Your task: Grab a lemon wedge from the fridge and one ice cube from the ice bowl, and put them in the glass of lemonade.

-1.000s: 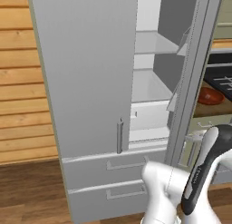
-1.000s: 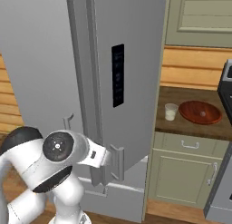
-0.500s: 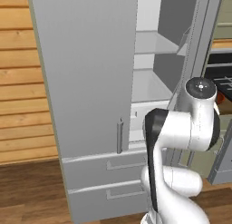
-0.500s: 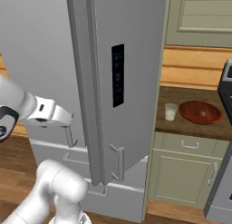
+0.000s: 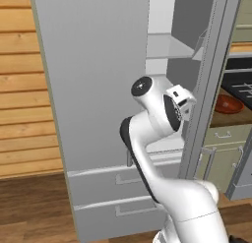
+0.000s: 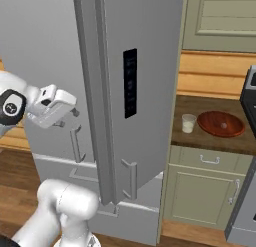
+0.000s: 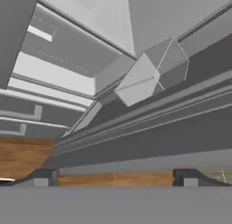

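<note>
While the gripper (image 7: 115, 177) hangs wide open and empty at the fridge (image 5: 98, 89) opening, no lemon wedge is visible to me. Risk: elbow or wrist clips the open door. Glass of lemonade (image 6: 188, 123) waits beside the ice bowl (image 6: 221, 123).

The robot arm (image 5: 162, 188) is white and smooth, made of fat round tubes joined together. Dark grey bands sit where the parts meet. One joint has a round black cap (image 5: 141, 86) on its end. In the right base view, another round black cap (image 6: 11, 107) has small light marks on it. The hand (image 6: 52, 107) is a white, boxy block with little dark spots. Two small dark finger tips (image 7: 41, 177) are squarish with grey pads.
</note>
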